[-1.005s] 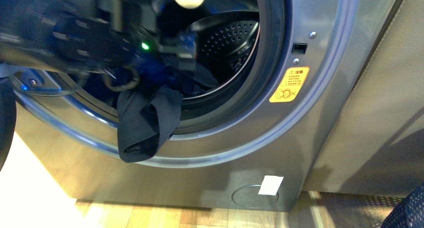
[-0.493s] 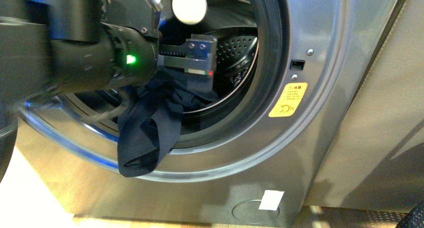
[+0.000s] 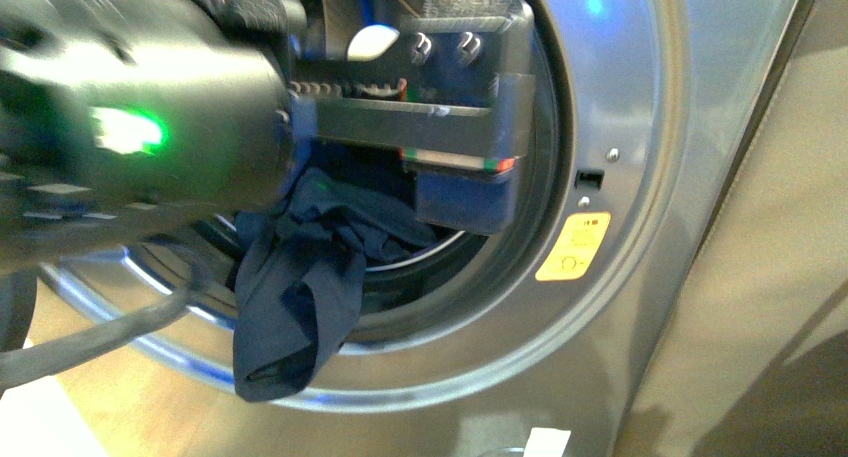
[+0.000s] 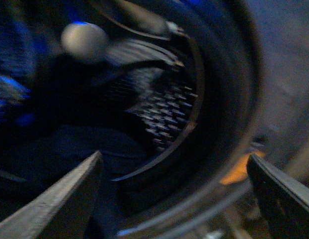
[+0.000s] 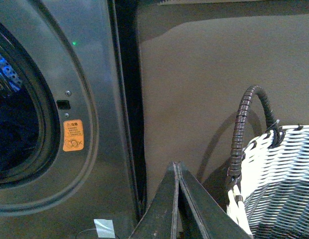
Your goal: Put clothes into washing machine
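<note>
the washing machine [image 3: 640,227] fills the front view, its round black-rimmed porthole open. the clothes [image 3: 300,297], a dark navy garment, lie draped over the lower lip of the porthole: the upper part rests inside the opening, and a folded length hangs down outside over the grey front panel. the left gripper [image 3: 460,127] is blurred and very near the camera, in front of the upper part of the opening. it sits above the garment and slightly to its right, and no cloth shows in it. in the left wrist view its two fingers [image 4: 60,204] stand wide apart, with the perforated steel drum [image 4: 164,114] and dark fabric showing between them. a yellow warning sticker [image 3: 572,247] sits on the panel right of the porthole. the right gripper [image 5: 177,199] has its jaws pressed together with nothing between them, well right of the machine, just beside a white woven basket [image 5: 279,184].
</note>
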### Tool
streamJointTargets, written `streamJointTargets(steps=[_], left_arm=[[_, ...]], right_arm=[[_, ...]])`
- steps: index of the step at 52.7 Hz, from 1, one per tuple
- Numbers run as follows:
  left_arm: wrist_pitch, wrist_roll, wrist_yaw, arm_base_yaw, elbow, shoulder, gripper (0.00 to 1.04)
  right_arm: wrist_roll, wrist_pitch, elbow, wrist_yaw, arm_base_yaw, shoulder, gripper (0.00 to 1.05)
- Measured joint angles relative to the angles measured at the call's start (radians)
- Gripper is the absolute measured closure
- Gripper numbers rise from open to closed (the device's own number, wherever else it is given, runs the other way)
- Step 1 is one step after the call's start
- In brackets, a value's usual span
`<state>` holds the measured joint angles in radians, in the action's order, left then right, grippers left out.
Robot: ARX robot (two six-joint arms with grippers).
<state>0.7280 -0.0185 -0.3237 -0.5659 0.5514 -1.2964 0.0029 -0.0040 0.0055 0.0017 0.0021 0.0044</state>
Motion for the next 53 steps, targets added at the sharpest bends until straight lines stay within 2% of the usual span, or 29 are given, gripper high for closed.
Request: streamJointTargets(steps=[1,2,5,7,9,12,20,32,44,48,53], left_arm=[[0.018,0.003,-0.085,0.008,-0.027,0.02,0.23],[0.023,0.003,-0.126,0.017,-0.048,0.037,0.26],[0.029,0.006,-0.154,0.048,-0.104,0.085,0.36],[0.031,0.008,-0.137,0.093,-0.163,0.143,0.46],[0.031,0.008,-0.123,0.115,-0.19,0.169,0.52],[0.028,0.01,-0.062,0.17,-0.263,0.24,0.68],[-0.01,0.01,0.043,0.274,-0.367,0.388,1.02],[-0.123,0.011,0.169,0.404,-0.468,0.602,1.01],[-0.209,0.011,0.221,0.457,-0.504,0.723,1.01],[-0.196,0.012,0.311,0.525,-0.529,0.752,1.01],[-0.241,0.012,0.317,0.563,-0.543,0.805,1.01]], right_arm=[[0.0,0.0,0.0,0.0,0.0,0.0,1.02],[0.0,0.0,0.0,0.0,0.0,0.0,1.02],[0.0,0.0,0.0,0.0,0.0,0.0,1.02],[0.0,0.0,0.0,0.0,0.0,0.0,1.02],[0.0,0.0,0.0,0.0,0.0,0.0,1.02],[0.0,0.0,0.0,0.0,0.0,0.0,1.02],[0.0,0.0,0.0,0.0,0.0,0.0,1.02],[0.0,0.0,0.0,0.0,0.0,0.0,1.02],[0.0,0.0,0.0,0.0,0.0,0.0,1.02],[0.0,0.0,0.0,0.0,0.0,0.0,1.02],[0.0,0.0,0.0,0.0,0.0,0.0,1.02]])
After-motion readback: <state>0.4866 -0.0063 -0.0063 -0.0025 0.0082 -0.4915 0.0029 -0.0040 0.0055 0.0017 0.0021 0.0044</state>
